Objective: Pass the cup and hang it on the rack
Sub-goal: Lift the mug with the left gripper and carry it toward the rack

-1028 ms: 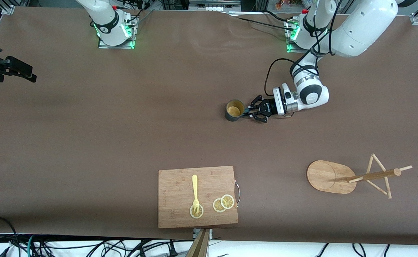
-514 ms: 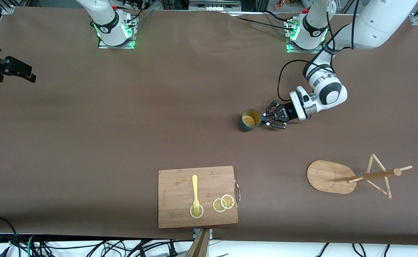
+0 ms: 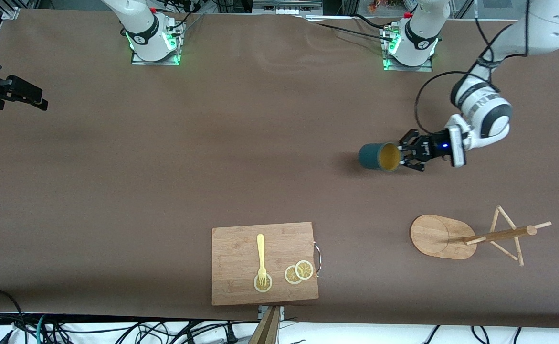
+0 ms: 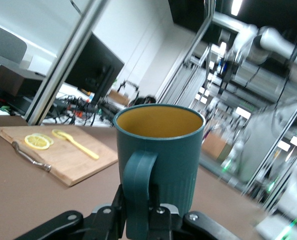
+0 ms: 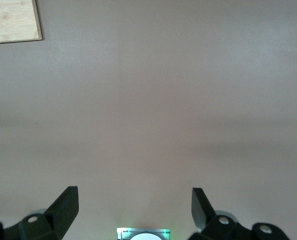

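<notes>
Cup clamped by its handle in left hand, fingers tight on it; carried tipped on its side in the air, mouth turned toward the wrist, over bare bench between the left arm's base and the rack. Rack sitting nearer the front camera than the cup, toward the left arm's end of the bench; pegs bare. Right hand spread wide, holding nothing, waiting over bare bench well apart from the rack, a corner of the cutting board in its view. Pass apparently complete, judging by which hand has the cup. Remaining: carry to rack, slip handle over a peg, release.
</notes>
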`<state>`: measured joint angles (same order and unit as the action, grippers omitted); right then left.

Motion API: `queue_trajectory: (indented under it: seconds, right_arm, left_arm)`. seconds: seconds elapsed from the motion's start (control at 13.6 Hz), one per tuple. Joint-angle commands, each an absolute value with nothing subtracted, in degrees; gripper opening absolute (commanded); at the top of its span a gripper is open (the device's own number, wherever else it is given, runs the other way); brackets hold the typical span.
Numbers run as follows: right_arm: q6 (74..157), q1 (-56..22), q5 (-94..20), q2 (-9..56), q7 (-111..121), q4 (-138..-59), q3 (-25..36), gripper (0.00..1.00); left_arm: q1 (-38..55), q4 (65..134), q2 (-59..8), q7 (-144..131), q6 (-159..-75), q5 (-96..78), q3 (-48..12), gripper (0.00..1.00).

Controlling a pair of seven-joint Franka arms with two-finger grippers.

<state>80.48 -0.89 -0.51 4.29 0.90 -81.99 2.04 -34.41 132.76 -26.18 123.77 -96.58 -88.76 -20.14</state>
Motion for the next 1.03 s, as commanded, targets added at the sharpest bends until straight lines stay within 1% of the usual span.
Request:
queue_trajectory:
  seconds: [0.0,0.15,0.22,0.37,0.44,0.73,0.95]
  right_arm:
    - [80.51,-0.70,0.09,4.39,1.58,-81.47,2.02,1.00]
    - [80.60,-0.70,0.09,4.39,1.58,-81.39,2.02,1.00]
    - [80.68,-0.70,0.09,4.39,1.50,-81.39,2.02,1.00]
    - [80.60,-0.70,0.09,4.39,1.58,-81.47,2.02,1.00]
    - [80.60,-0.62,0.09,4.39,1.58,-81.47,2.11,1.00]
    - [80.60,-0.53,0.09,4.39,1.58,-81.39,2.11,1.00]
    - [80.68,-0.53,0.09,4.39,1.49,-81.39,2.11,1.00]
  left_arm:
    - [-41.89,132.37,-25.05,110.61,-87.30,-84.83,-20.74,0.00]
    - [-46.12,130.88,-26.10,101.65,-82.56,-83.59,-20.74,0.00]
    - [-48.32,128.78,-27.32,96.90,-80.70,-82.63,-20.74,0.00]
    - [-51.14,124.21,-29.43,87.32,-80.24,-80.17,-20.83,0.00]
    - [-52.37,122.97,-31.01,81.88,-80.24,-79.98,-20.92,0.00]
    - [-52.21,113.58,-38.83,65.42,-80.33,-82.08,-21.27,0.00]
    - [-50.28,112.85,-40.95,57.33,-80.33,-87.69,-21.88,0.00]
